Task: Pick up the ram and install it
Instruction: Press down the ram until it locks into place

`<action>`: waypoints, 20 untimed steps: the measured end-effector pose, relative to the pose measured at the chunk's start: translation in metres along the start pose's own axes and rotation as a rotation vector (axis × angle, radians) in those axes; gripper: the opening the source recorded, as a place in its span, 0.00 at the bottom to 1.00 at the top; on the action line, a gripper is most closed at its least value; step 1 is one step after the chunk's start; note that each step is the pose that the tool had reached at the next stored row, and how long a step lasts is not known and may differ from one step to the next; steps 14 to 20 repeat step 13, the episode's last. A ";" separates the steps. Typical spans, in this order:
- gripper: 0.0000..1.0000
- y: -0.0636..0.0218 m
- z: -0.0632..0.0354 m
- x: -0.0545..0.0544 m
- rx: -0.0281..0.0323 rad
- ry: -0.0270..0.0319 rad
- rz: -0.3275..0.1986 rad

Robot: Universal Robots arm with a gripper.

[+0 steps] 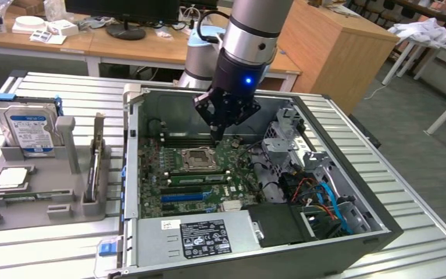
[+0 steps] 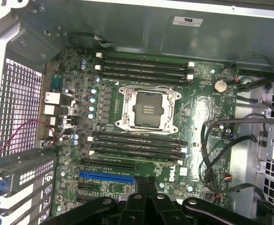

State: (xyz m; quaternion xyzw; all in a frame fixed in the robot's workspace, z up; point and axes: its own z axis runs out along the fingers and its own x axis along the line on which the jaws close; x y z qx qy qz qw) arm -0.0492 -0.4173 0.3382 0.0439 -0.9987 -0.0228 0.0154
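The ram (image 1: 97, 165), a thin green stick, stands on edge in the grey holder (image 1: 44, 192) at the exterior view's left, outside the case. My gripper (image 1: 217, 132) hangs inside the open computer case (image 1: 134, 174), above the motherboard (image 1: 242, 174) just behind the empty CPU socket (image 1: 195, 158) and well apart from the ram. In the wrist view its black fingers (image 2: 140, 187) are pressed together with nothing between them, over the board near the blue expansion slot (image 2: 106, 176). Black memory slots (image 2: 137, 145) run on both sides of the socket (image 2: 148, 110).
The holder also carries a hard drive with a blue label (image 1: 29, 125) and a small silver CPU (image 1: 11, 177). Inside the case are a power supply (image 1: 203, 238), a drive cage (image 1: 289, 136) and loose cables (image 1: 324, 197). Desks and a wooden cabinet (image 1: 339, 46) stand behind.
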 end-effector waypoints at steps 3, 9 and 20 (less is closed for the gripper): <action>0.11 0.0001 -0.0026 0.000 0.0000 0.0000 -0.001; 0.11 0.0002 -0.0046 0.000 -0.0001 0.0000 -0.001; 0.11 0.0002 -0.0047 0.000 0.0001 0.0001 -0.001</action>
